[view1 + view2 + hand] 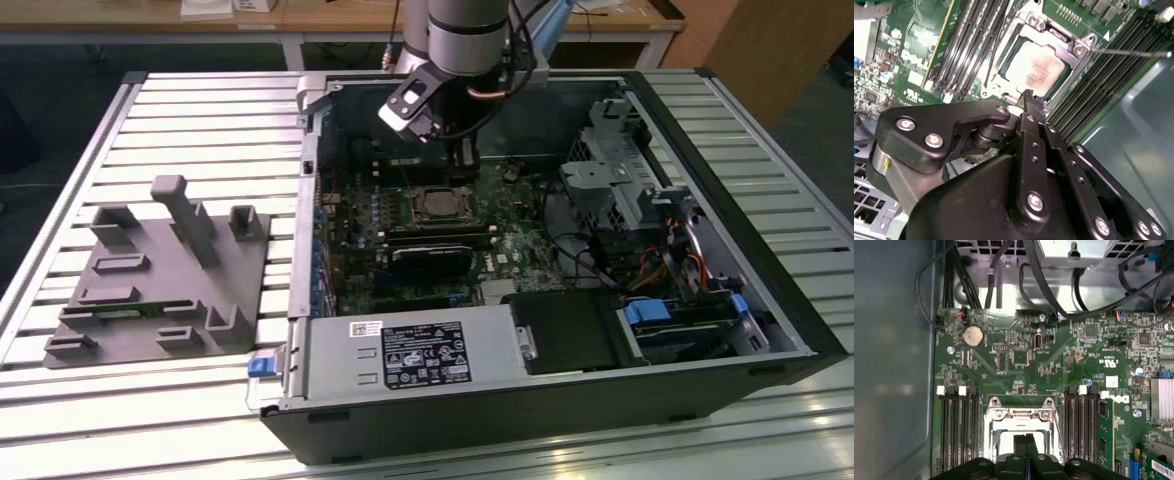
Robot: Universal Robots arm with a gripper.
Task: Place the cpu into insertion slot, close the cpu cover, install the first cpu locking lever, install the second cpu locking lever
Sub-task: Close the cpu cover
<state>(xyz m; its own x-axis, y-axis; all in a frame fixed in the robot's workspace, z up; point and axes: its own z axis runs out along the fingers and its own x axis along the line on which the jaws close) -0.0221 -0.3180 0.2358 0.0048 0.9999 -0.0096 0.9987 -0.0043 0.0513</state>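
Cpu [1038,70] is sitting flat in the insertion slot [438,205], cpu cover [1074,62] lying down around it. My claw [1029,96] is hanging clenched on nothing, at one o'clock of the slot in the exterior view, tips narrowed, I'd say, for nudging that loose lever [1129,51].

The cpu [1040,70] has a pale, matt metal top, framed by the brighter, shinier metal of the cpu cover [1003,60]. The gripper [1028,96] is matt black with glossy steel screw heads. The circuit board [1019,370] is smooth lacquered green. The ribbed table [200,110] gleams like bare aluminium. The grey fixture [160,280] at the exterior view's left looks like matt plastic.
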